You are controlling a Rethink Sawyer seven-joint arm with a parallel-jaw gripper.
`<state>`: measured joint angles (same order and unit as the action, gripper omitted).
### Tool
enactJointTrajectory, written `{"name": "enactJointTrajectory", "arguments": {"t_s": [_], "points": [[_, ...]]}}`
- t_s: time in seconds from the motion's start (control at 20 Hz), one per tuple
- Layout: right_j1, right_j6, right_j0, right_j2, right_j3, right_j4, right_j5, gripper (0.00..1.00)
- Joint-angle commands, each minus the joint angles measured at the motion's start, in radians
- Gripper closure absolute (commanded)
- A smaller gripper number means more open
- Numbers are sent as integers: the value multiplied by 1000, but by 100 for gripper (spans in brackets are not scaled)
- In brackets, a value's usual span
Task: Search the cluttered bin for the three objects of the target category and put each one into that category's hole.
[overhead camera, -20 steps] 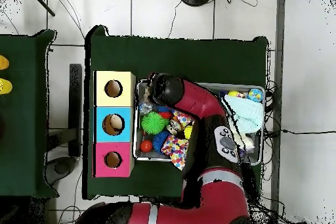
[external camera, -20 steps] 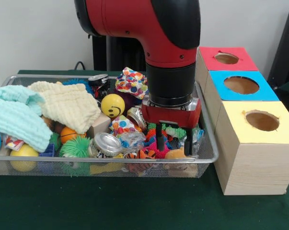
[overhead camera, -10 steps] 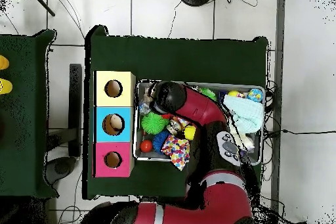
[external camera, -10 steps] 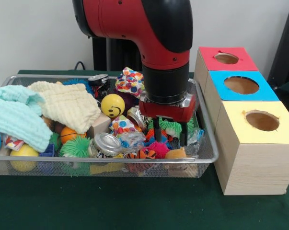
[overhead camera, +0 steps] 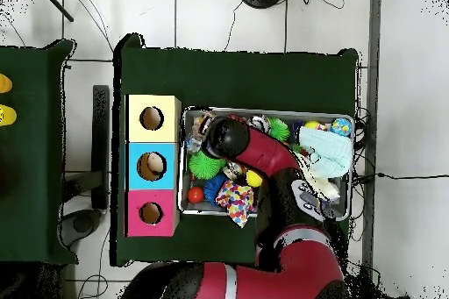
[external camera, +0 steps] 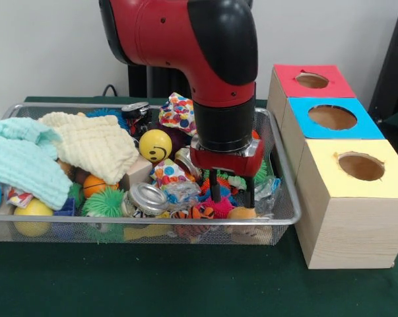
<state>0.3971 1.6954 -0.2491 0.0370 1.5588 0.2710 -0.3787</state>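
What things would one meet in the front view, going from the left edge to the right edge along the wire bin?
Pale mint folded cloth → cream folded cloth → yellow smiley-face ball → gripper of the red and black arm → yellow-topped wooden box with a round hole.

A plain pale wall (external camera: 47,46) stands behind a green-covered table (external camera: 152,284); grey-white floor tiles (overhead camera: 408,76) surround it, crossed by dark cables (overhead camera: 263,15).
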Motion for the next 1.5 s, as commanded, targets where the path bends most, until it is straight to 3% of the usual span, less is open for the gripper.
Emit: {"name": "enactJointTrajectory", "arguments": {"t_s": [0.05, 0.3, 0.85, 1.1, 1.35, 1.5], "points": [[-60, 191, -60, 156, 109, 36, 121, 0], [-71, 204, -96, 217, 132, 28, 199, 0], [-58, 259, -118, 267, 176, 57, 243, 0], [-51, 283, -75, 197, 161, 52, 301, 0], [-50, 294, -72, 209, 165, 53, 363, 0], [-37, 290, -21, 143, 145, 71, 360, 0]]}}
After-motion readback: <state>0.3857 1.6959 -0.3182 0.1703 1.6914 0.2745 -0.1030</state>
